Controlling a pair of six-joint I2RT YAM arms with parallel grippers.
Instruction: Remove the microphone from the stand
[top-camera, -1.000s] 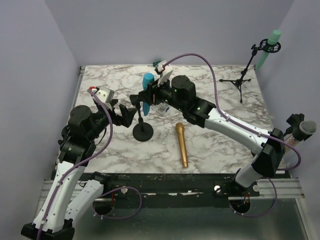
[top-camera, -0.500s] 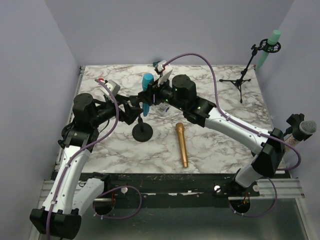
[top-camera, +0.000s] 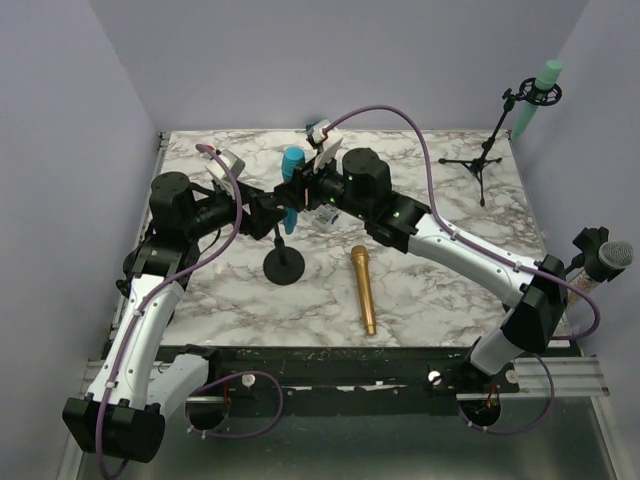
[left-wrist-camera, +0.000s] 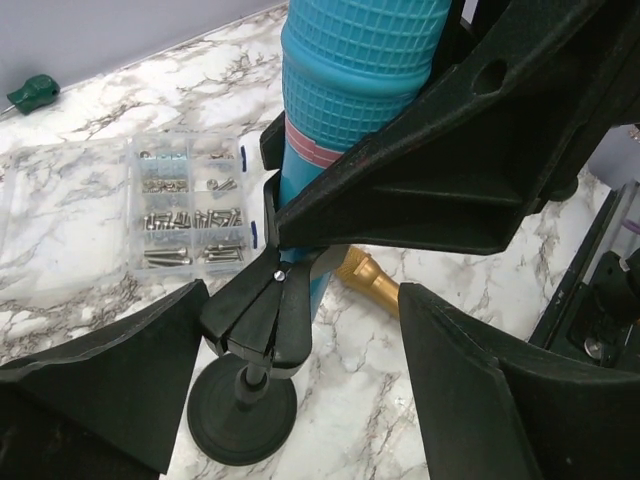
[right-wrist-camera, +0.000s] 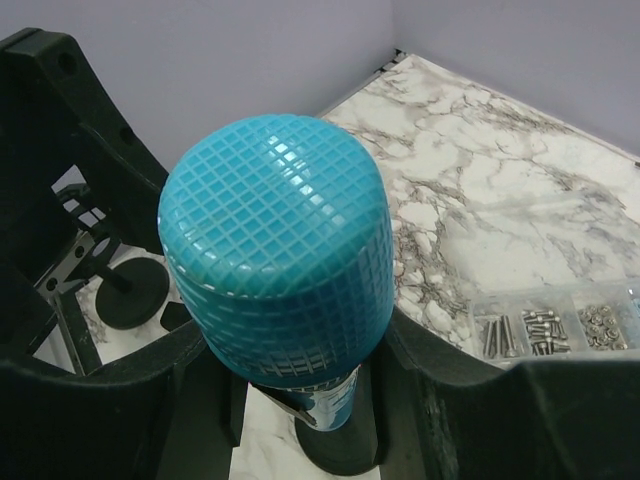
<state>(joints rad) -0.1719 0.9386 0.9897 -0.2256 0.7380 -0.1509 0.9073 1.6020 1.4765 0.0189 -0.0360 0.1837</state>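
Lilac walls stand around a marble table (top-camera: 450, 290). Near its middle is a small stand (top-camera: 284, 268) with a round base, and the blue microphone (top-camera: 292, 165) sits upright in the stand's clip (left-wrist-camera: 262, 322), head up. The right gripper (top-camera: 298, 190) comes from the right side and is closed on the body of the microphone, just under the head. The left gripper (top-camera: 264, 214) is wide open – its two fingers (left-wrist-camera: 110, 370) are on both sides of the clip and apart from it. A gold microphone (top-camera: 363, 290) lies flat on the table to the right of the stand, and a clear box of screws (left-wrist-camera: 190, 215) lies behind it.
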